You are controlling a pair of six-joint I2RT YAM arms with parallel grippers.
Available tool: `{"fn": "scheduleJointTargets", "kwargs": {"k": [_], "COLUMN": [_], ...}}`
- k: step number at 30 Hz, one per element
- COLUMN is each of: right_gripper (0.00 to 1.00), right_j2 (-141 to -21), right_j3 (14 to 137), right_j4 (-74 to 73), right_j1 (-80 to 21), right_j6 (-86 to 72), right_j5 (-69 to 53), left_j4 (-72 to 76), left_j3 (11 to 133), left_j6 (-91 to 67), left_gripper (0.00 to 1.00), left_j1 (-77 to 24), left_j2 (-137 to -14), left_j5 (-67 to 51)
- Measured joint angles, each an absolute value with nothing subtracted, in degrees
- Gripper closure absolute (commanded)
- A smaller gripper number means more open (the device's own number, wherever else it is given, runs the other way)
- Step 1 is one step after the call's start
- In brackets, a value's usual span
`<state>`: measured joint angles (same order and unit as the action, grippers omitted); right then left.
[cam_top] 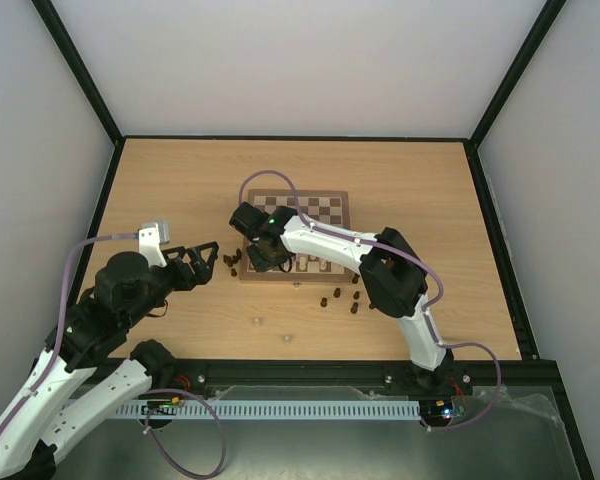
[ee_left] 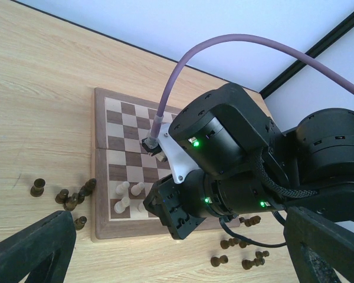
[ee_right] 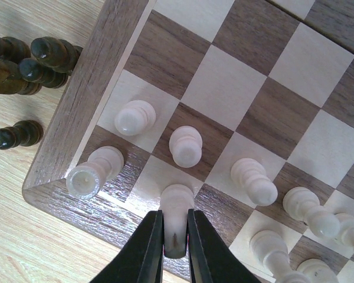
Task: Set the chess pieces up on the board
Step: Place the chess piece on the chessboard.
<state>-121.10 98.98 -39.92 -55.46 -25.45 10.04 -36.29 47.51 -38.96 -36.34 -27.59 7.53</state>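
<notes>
While right gripper point(ee_right: 176, 236) pinches a cream piece point(ee_right: 177, 203) at near-left corner of the board point(ee_right: 88, 88): centre it, release gently, lift straight past neighbouring pieces point(ee_right: 186, 144). Left gripper point(cam_top: 195, 264): wide, empty.

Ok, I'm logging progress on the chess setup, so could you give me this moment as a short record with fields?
right gripper: shut on a cream piece at the edge row, one square from the board's corner
left gripper: open, holding nothing, over the table left of the board
board: far rows bare
cream pieces: most upright in the two rows by the near edge
dark pieces: all off the board, clustered beside its left edge and in front of it
</notes>
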Motion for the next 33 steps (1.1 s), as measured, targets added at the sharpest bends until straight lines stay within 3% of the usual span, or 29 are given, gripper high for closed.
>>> {"fn": "scheduleJointTargets", "kwargs": {"k": [10,15,27,33], "right_gripper": [0.87,0.76,0.63,0.55], "right_j2": [-121.25,-121.32,-121.01,-114.96], "right_j3": [99.00,99.00,98.85,94.96], "right_j4": [-39.03,-38.76,-38.65,-38.57], "right_j1": [-55.44,-55.44,-55.46,-55.55], "right_j6": [-24.80,-24.67,-24.56,-24.91], "right_j5": [8.56,7.92,7.92,8.14], "left_j4": [-36.18,-35.86,-35.48,-35.44], "left_j3": [47.51,47.51,47.18,47.07], "left_j6": [-38.96,-38.98,-38.98,-39.00], "left_gripper": [0.00,0.01,0.01,0.00], "left_j1": [-36.34,-36.34,-36.34,-36.34], "left_j2": [-27.86,-27.86,-27.83,-27.99], "left_j5": [7.53,7.53,7.53,7.53]}}
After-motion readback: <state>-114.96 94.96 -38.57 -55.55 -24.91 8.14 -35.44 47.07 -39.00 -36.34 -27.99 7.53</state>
